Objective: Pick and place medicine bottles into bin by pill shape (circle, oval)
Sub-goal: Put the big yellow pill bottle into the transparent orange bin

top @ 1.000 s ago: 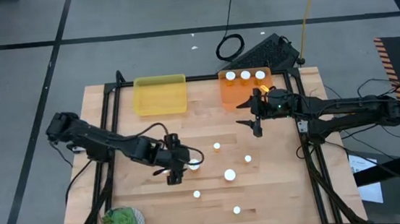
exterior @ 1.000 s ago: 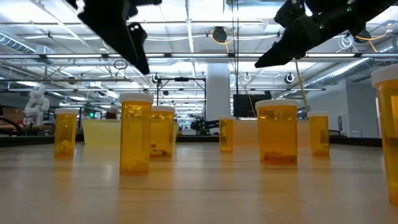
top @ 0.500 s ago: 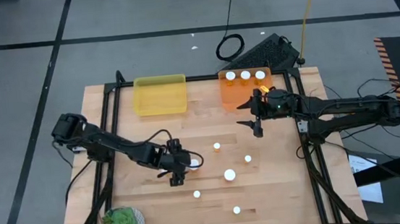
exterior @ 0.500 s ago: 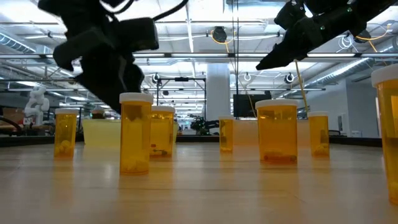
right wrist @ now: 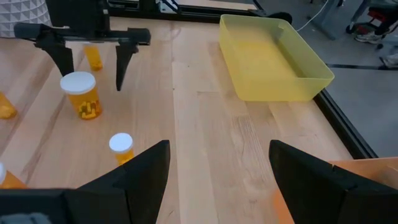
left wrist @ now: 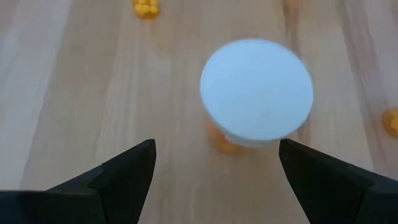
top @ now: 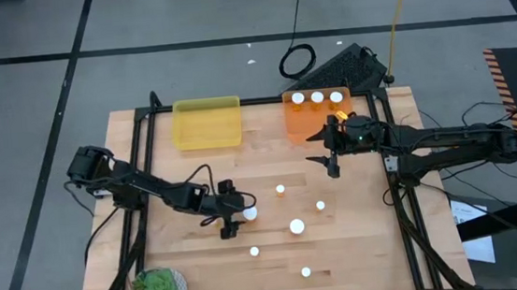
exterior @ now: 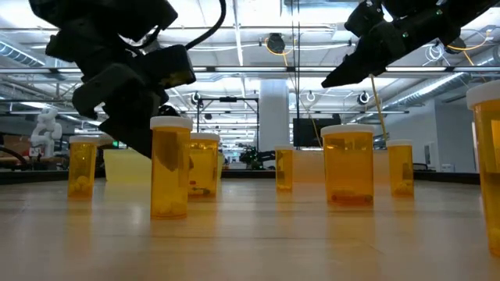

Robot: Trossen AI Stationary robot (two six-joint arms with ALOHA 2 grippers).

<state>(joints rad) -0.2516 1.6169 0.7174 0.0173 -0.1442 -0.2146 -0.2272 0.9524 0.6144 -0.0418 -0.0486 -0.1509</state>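
High view: the left pincer is low over the tabletop, fingers spread, with one bottle touching or just beside its tip. Five more white-capped bottles stand loose beyond it. The right pincer hangs spread beside the orange bin, which holds three bottles; the yellow bin is well apart from the left pincer and looks to hold nothing.

Low view: the left pincer sits at cap height behind the near bottle, its dark finger partly behind the amber wall. The bottle stands upright. Pills lie at its bottom, too small to tell their shape. The right pincer is raised above the other bottles and clear of them.

Left wrist view: the white cap lies ahead of the fingers, between them but nearer one side; nothing is pinched yet.

Right wrist view: the right arm's own fingers are spread and hold nothing. Ahead of them the left pincer straddles a white-capped bottle.

Judgement: the step in hand is the grasp. To do it well, the left pincer should centre on the bottle, go lower so the fingers meet the amber body under the cap, then shut squarely. An off-centre squeeze could tip or skid the light bottle. Which bin is right depends on the pill shape.
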